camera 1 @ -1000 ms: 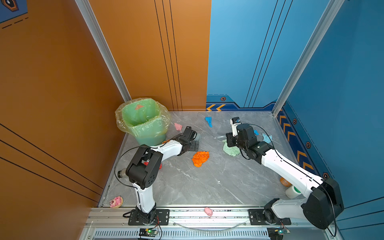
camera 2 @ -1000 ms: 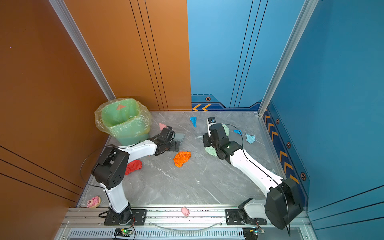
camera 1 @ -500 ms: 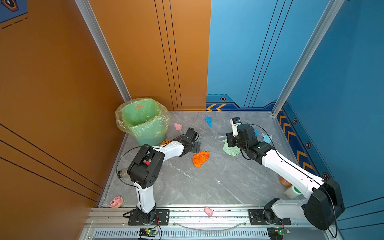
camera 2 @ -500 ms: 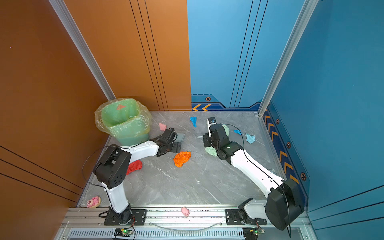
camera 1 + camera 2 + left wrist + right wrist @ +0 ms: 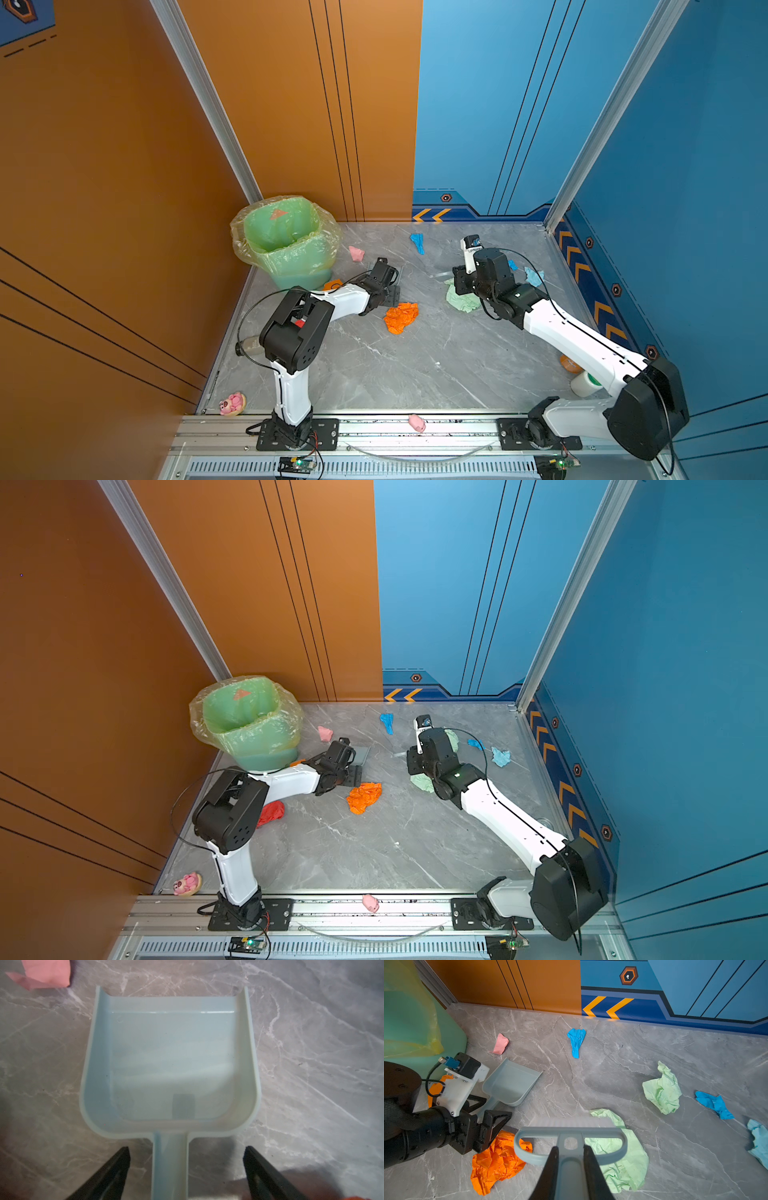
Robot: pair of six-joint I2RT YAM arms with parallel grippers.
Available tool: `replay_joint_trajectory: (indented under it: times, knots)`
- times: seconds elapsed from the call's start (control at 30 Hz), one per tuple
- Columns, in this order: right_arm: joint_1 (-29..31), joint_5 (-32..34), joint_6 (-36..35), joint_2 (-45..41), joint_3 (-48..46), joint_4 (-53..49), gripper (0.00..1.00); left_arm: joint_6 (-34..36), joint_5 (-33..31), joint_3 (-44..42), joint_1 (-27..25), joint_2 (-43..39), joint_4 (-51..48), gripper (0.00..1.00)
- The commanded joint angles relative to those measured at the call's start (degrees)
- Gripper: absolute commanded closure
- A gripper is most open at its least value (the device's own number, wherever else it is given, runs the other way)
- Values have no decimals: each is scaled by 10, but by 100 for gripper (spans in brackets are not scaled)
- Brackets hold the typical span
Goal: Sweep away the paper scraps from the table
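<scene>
Right fingers (image 5: 592, 1169) hold brush (image 5: 571, 1131) over scrap (image 5: 623, 1159)

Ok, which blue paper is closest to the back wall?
The long bright blue scrap, alone by the yellow arrows; the other blue scraps lie further forward.

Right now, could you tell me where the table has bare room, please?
Free: the near stretch of table between the orange scrap and the front rail. Crowded: the far half, with dustpan, brush, large green scrap, blue scrap, pink scrap.
</scene>
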Motion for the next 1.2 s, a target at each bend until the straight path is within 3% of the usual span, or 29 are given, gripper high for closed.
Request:
replay_joint_trajectory:
  times: [0.0, 0.7, 1.17]
  knots:
    - [1, -8, -7, 8, 1, 12, 100, 1, 15, -7, 0, 15, 22, 20]
    - [1, -14, 0, 21, 3, 16, 100, 5, 25, -24, 7, 25, 38, 34]
    - [3, -17, 3, 28, 5, 16, 100, 14, 32, -39, 4, 17, 40, 36]
